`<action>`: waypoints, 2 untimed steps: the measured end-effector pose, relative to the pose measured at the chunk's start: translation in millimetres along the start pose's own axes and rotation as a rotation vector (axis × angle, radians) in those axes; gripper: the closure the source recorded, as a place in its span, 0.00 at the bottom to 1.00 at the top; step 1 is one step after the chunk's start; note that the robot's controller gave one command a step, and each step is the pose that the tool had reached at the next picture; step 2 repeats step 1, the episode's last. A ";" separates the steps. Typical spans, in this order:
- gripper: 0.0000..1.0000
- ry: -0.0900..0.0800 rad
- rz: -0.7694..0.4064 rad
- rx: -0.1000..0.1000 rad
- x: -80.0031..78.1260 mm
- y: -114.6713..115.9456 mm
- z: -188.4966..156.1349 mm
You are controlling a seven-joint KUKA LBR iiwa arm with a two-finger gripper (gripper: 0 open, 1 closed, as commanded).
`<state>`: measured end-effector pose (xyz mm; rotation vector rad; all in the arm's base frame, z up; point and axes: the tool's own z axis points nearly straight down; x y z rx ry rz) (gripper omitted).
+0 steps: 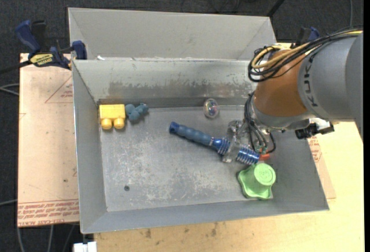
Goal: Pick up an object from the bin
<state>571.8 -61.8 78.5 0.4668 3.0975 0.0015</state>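
Camera view: the gripper (236, 142), whose width cannot be told, is set at the right end of the blue-handled tool (193, 136), where centring is advised.

We see the arm (332, 74) cut off by the right edge. Its orange cover and cables hide most of the gripper (238, 142) beneath them. The right end of the blue-handled tool (193, 136) runs in under the gripper, and we cannot tell where one ends and the other begins, nor what kind of tool it is. The small shiny ball (211, 108) by the back wall is too small for us to name. The grey-blue lump (137, 111) touching the yellow block (111, 117) has no shape we can make out. A dark speck (126, 188) on the floor of the bin (173, 193) is too tiny to tell.
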 end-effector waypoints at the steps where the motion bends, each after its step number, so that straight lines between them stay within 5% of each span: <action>1: 1.00 0.000 -0.050 0.000 4.2 8.2 -144.9; 2: 1.00 0.000 -0.050 0.000 4.2 8.2 -144.9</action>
